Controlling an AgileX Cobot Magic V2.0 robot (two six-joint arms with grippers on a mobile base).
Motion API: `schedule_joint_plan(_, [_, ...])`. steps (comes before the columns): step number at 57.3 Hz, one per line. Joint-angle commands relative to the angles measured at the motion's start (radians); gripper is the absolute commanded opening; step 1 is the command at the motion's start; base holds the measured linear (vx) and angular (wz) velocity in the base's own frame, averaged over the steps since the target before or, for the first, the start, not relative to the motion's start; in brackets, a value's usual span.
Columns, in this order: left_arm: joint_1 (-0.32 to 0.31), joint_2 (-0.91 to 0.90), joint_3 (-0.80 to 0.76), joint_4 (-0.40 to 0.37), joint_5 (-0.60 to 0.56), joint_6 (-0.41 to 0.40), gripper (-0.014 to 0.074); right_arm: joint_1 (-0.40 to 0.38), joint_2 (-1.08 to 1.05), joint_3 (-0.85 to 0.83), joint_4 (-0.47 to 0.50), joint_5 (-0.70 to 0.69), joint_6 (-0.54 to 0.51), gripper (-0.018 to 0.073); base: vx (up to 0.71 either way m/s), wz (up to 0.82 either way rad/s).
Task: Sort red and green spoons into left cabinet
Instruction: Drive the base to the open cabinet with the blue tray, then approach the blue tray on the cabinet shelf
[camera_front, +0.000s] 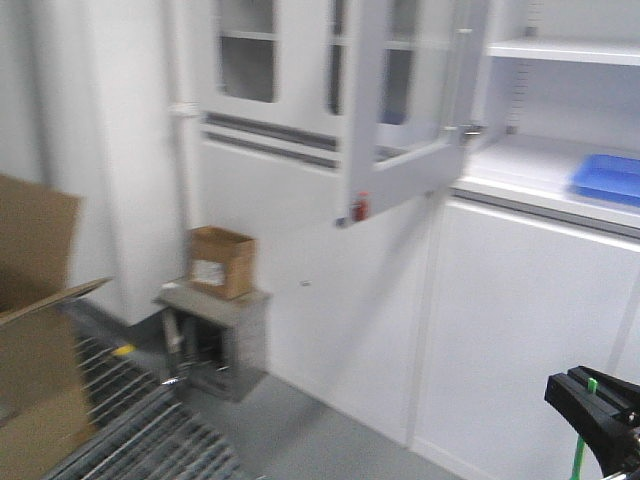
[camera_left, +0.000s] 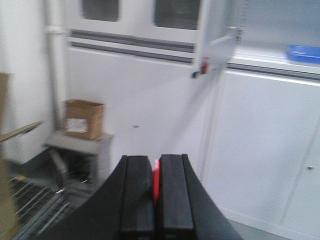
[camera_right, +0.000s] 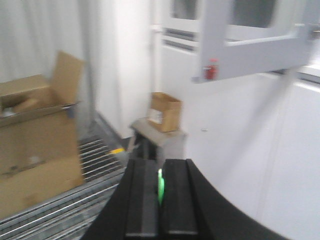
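My left gripper (camera_left: 155, 172) is shut on the red spoon (camera_left: 156, 182); only a short red sliver shows between the black fingers. My right gripper (camera_right: 160, 175) is shut on the green spoon (camera_right: 160, 187), whose thin green handle (camera_front: 580, 455) hangs below the black right gripper (camera_front: 592, 392) at the lower right of the front view. The left cabinet (camera_front: 560, 170) stands ahead at the upper right, its grey shelf bare beside a blue tray (camera_front: 610, 178). Its glazed door (camera_front: 400, 110) swings out toward me. Both grippers are well below and in front of the shelf.
A small cardboard box (camera_front: 222, 262) sits on a low grey stand (camera_front: 215, 335) by the wall. A big open cardboard box (camera_front: 35, 330) stands at the left on a metal grating (camera_front: 140, 420). White lower cabinet doors (camera_front: 520, 320) fill the right side. All views are motion-blurred.
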Motion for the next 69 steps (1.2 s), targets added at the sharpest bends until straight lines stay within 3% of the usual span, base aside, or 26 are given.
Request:
schedule_joint_plan(1, [-0.001, 0.002, -0.028, -0.01, -0.073, 0.0, -0.0006, 0.0, -0.005, -0.03, 0.005, -0.059, 0.001, -0.0006, 0.36, -0.92])
schedule_joint_plan(35, [-0.001, 0.002, -0.028, -0.01, -0.073, 0.0, -0.0006, 0.0, -0.005, -0.03, 0.005, -0.059, 0.001, -0.0006, 0.35, -0.71])
schedule_joint_plan(69, [-0.001, 0.002, -0.028, -0.01, -0.073, 0.0, -0.0006, 0.0, -0.005, -0.03, 0.005, -0.059, 0.001, -0.0006, 0.41, -0.14])
